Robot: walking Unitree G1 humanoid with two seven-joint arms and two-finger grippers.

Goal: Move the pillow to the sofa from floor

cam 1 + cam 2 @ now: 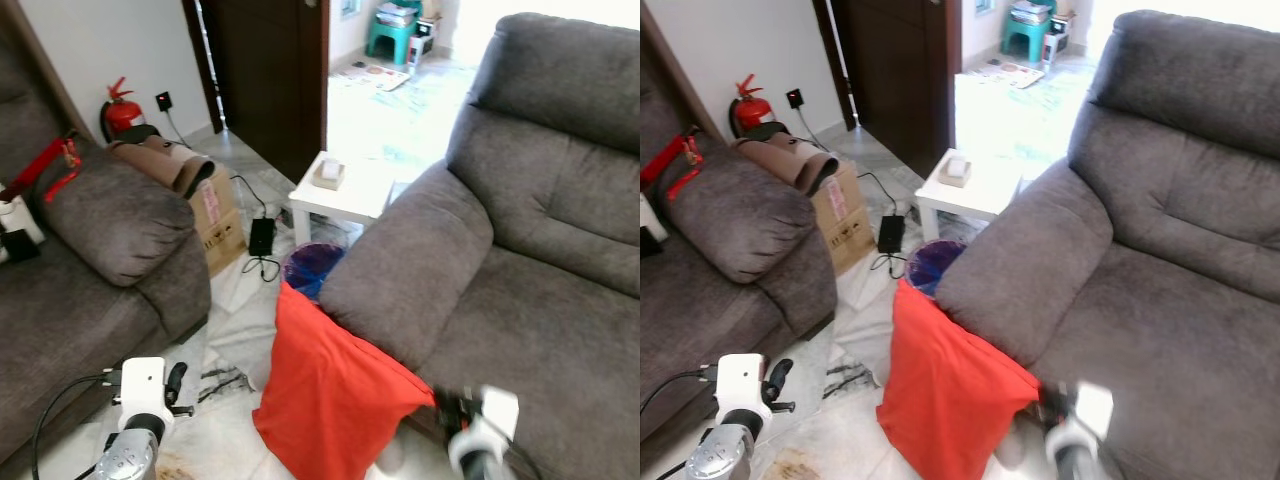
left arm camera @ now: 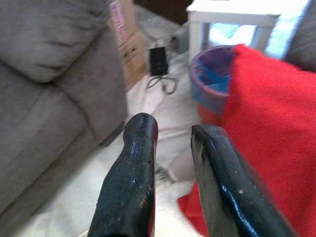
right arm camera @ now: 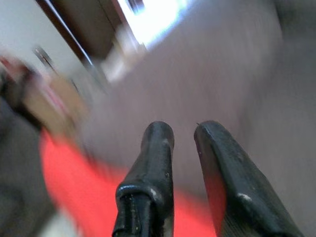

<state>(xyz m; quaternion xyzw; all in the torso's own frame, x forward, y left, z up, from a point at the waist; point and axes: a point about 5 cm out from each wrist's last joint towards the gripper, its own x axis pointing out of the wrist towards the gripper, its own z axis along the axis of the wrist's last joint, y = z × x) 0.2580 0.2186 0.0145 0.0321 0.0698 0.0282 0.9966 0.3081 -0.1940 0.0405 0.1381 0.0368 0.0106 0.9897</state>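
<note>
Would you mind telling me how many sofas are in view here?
2: one grey sofa on the robot's left, the other sofa on its right, with the red pillow leaning against its armrest. Others may lie outside the frame.

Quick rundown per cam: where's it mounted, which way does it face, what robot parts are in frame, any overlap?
Left eye: head, looking down at the red fabric pillow leaning on the grey sofa armrest; both silver arms at the bottom.
Right eye: same head, same scene, slightly offset.
Left wrist: along the left gripper, fingers apart, toward the pillow, a blue bin and a white side table.
Right wrist: along the right gripper, blurred, over pillow and sofa.
Shared: the pillow.
</note>
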